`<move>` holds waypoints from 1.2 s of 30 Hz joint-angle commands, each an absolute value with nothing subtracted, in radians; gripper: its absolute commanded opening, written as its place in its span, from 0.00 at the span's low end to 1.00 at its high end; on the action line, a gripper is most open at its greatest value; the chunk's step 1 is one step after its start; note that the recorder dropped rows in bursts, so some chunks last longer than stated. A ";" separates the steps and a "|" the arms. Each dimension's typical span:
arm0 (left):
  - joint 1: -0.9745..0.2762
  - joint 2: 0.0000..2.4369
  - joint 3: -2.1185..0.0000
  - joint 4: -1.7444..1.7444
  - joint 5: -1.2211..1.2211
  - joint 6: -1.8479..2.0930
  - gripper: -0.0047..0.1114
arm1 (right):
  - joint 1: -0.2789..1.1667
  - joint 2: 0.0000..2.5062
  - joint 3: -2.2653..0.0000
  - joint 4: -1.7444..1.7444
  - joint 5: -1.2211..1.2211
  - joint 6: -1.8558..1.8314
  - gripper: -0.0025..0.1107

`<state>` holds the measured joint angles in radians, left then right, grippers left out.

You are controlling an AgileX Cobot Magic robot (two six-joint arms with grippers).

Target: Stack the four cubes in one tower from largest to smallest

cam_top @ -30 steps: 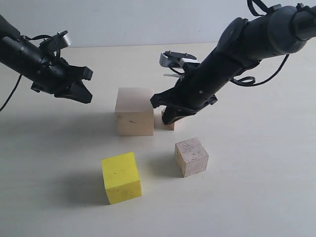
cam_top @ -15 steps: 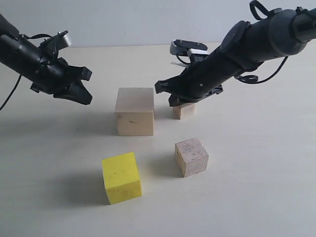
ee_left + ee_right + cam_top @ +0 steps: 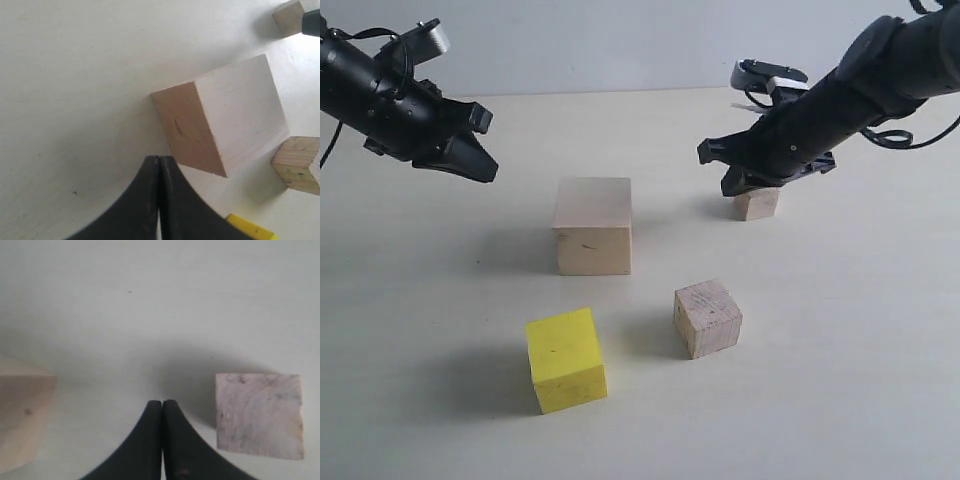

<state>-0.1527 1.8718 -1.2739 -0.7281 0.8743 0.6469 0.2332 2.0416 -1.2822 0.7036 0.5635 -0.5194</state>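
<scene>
Left tool (image 3: 159,160) and right tool (image 3: 162,404) were clenched empty. Yellow cube (image 3: 566,360) lay on the tabletop (image 3: 840,390), apart from the largest pale cube (image 3: 592,225); it probably needed gripping across flat faces, then centring squarely on top.

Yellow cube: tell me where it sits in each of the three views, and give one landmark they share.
Exterior view: yellow cube in the foreground, left of the medium grainy cube.
Left wrist view: only its corner shows, cut by the frame edge.
Right wrist view: not in it.
Shared landmark: the largest cube, visible in all three.
</scene>
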 commanded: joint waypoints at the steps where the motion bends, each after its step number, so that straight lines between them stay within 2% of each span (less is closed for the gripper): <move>1: -0.150 1.762 -1.210 -0.721 0.852 0.687 0.04 | 0.233 1.877 -1.275 0.689 0.642 -0.583 0.02; 6: -0.206 1.600 -1.102 -0.712 0.804 0.815 0.04 | 0.233 1.629 -1.182 0.747 0.585 -0.583 0.02; 11: -0.468 1.560 -1.070 -0.367 0.767 0.707 0.04 | 0.233 1.356 -0.973 0.775 0.538 -0.583 0.02; 17: -0.600 1.560 -1.070 -0.177 0.766 0.652 0.04 | 0.233 1.116 -0.831 0.771 0.595 -0.588 0.02; 21: -0.619 1.560 -1.070 -0.162 0.764 0.652 0.04 | 0.233 1.004 -0.778 0.747 0.656 -0.602 0.02; 26: -0.618 1.583 -1.070 -0.224 0.753 0.669 0.04 | 0.233 0.992 -0.775 0.748 0.765 -0.575 0.02; 36: -0.618 1.800 -1.139 -0.381 0.731 0.792 0.04 | 0.233 0.990 -0.775 0.752 0.844 -0.573 0.02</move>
<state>-0.6136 1.7775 -1.1094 -0.3576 0.7544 0.7898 0.2332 0.9920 -0.7816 0.7527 0.8429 -0.5722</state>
